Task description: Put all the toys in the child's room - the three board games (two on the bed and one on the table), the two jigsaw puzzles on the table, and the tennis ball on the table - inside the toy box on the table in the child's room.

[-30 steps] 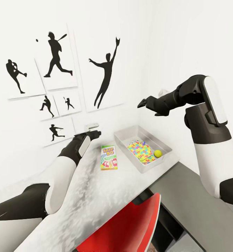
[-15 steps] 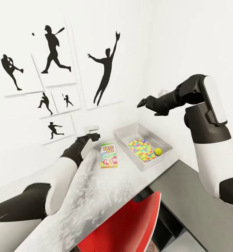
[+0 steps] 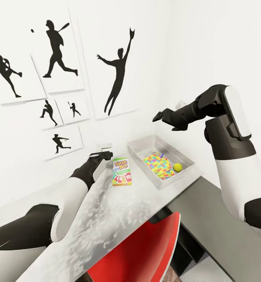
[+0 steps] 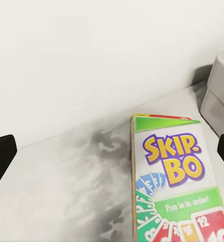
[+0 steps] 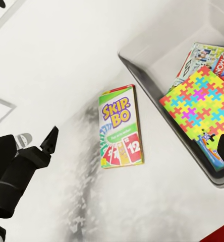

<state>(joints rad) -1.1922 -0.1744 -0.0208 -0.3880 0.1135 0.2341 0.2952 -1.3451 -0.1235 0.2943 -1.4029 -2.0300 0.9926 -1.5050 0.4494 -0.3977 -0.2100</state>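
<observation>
Puzzle sheets (image 5: 200, 98) partly hide boxed games (image 5: 205, 54) beneath.

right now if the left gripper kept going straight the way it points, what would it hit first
Probably the Skip-Bo box: the left wrist view looks along the left gripper and the box lies just ahead on the table, toward one side. Aimed slightly off it, the fingers would meet bare tabletop, then the wall. Depth is unclear.

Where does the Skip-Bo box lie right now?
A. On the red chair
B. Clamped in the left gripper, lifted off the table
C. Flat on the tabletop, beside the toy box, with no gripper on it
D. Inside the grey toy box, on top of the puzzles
C: the Skip-Bo box lies flat on the table next to the toy box, with the left gripper open beside it, not touching.
</observation>
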